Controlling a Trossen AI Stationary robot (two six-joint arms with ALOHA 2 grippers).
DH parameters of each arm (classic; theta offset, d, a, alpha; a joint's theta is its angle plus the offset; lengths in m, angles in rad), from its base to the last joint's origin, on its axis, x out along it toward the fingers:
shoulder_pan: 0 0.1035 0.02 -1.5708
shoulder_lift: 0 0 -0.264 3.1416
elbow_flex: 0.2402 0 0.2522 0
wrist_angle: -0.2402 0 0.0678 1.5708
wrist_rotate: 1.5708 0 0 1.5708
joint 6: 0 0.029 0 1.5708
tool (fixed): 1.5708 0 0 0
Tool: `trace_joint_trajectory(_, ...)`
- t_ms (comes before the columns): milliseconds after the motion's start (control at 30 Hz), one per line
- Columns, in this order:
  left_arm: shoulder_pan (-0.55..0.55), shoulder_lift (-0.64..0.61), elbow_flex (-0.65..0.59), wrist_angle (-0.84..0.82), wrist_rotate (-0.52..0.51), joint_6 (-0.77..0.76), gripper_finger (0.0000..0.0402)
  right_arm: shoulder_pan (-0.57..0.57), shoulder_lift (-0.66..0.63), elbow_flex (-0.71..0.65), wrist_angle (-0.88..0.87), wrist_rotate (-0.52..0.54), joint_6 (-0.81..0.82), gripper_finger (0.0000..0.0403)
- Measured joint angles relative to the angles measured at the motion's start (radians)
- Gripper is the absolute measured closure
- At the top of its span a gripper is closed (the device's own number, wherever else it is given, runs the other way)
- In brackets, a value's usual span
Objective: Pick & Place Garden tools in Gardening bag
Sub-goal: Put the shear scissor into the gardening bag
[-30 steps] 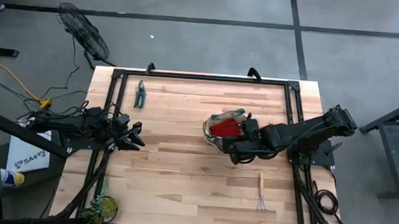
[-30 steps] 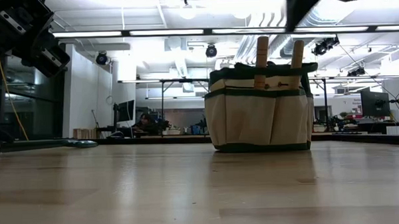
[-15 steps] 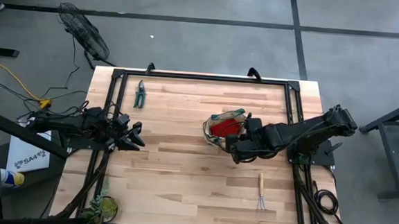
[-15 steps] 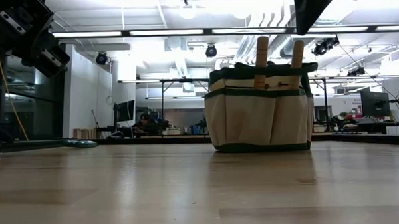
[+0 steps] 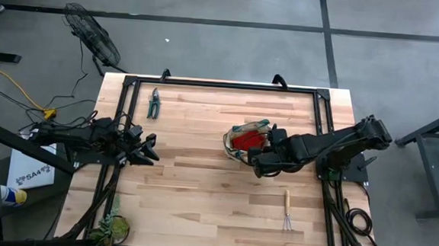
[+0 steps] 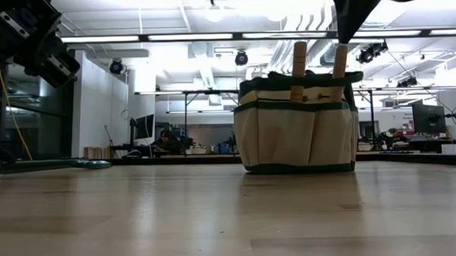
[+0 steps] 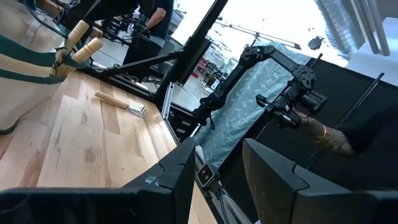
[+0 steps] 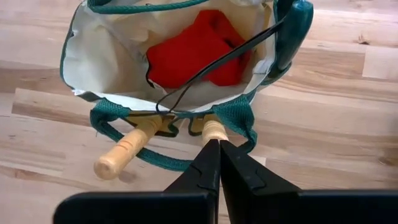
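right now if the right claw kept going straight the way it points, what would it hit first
Most likely the wooden handle sticking up from the bag's outer pocket: the shut right claw has its tips just short of that handle's end. Past it lies the bag's green rim, then the red cloth inside. Depth is hard to judge.

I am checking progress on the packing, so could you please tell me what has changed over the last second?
Very little: the shut right gripper shifted slightly above the gardening bag, taking or releasing nothing. The left gripper, bag, hand rake and pruners stayed put.

bag mouth [image 8: 168,93] blocked by trowel handles [image 8: 124,152]
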Motion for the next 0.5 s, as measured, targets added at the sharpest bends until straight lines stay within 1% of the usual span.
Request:
trace_joint_trajectory(67,0.0,0.0,0.003,-0.002,-0.001,0.0,0.027,0.0,0.0,0.0,0.0,0.013,0.0,0.0401)
trace_joint_trajectory(133,0.0,0.0,0.013,-0.017,-0.01,0.001,0.027,0.0,0.0,0.0,0.0,0.051,0.006,0.0401)
trace_joint_trajectory(267,0.0,0.001,0.045,-0.043,-0.084,0.039,0.027,0.0,-0.02,0.0,0.006,0.109,0.025,0.0401)
trace_joint_trajectory(367,0.0,0.0,0.073,-0.064,-0.175,0.058,0.027,0.0,-0.048,0.0,0.006,0.148,0.027,0.0401)
trace_joint_trajectory(500,0.0,0.003,0.118,-0.199,-0.336,0.054,0.027,0.001,-0.091,0.0,0.007,0.231,0.026,0.0401)
